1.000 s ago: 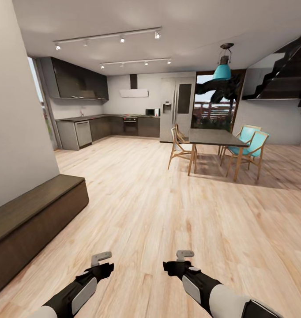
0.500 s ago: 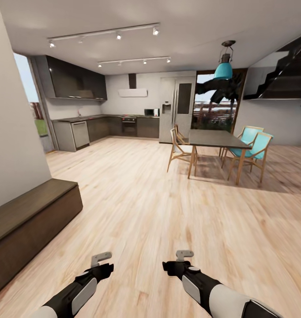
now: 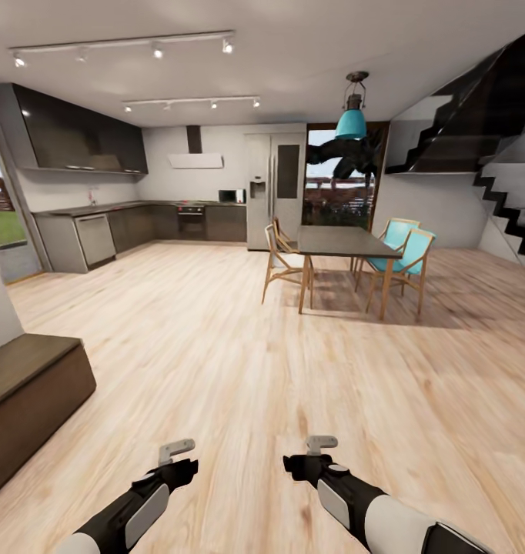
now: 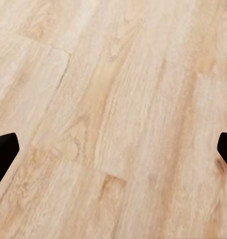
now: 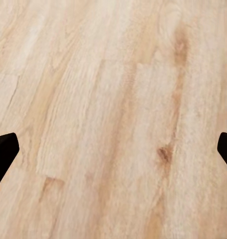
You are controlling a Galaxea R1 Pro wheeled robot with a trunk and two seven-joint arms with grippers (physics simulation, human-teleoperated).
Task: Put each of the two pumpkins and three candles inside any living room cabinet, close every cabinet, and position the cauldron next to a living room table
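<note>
The end of the low dark-brown cabinet stands against the wall at the left of the head view, its front shut. Both arms reach forward low over the bare wood floor. My left gripper is open, its dark fingertips far apart with only floorboards between them. My right gripper is open too, and its fingertips are also spread wide over bare floor. The pumpkins, candles, cauldron and the living room table are out of view.
A dining table with wooden and teal chairs stands ahead to the right. A kitchen counter and fridge line the far wall. A black staircase rises at the right. Open wood floor lies ahead.
The whole picture has shifted left, so the camera has turned right: the cabinet and white wall slid toward the left edge, and more of the staircase came into view. Both arms hold the same pose.
</note>
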